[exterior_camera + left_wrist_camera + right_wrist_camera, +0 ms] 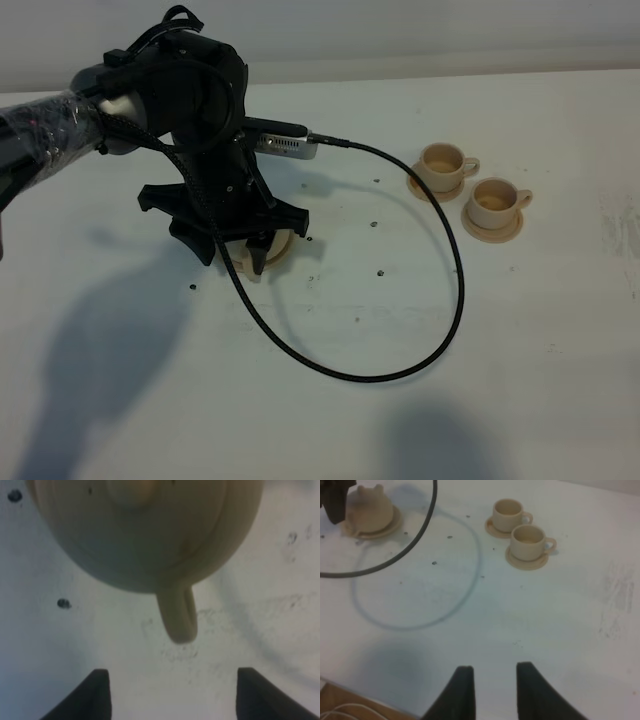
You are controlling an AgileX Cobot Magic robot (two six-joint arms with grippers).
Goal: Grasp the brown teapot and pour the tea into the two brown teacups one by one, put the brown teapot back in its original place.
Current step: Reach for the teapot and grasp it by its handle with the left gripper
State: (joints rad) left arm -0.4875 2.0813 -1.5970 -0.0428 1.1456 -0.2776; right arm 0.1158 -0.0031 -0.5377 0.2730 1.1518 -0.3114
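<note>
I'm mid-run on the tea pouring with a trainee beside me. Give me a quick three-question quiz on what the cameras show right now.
1. True or false: the left tool is clamped on the handle of the brown teapot.
2. Multiple choice: the brown teapot stands on A) the bare table, B) its wide saucer, C) a teacup's saucer.
3. Fill in: in the exterior high view, the two brown teacups stand on the ___ arm's side.
Key: 1 false, its jaws are open and clear of the handle. 2 B. 3 right.
</note>
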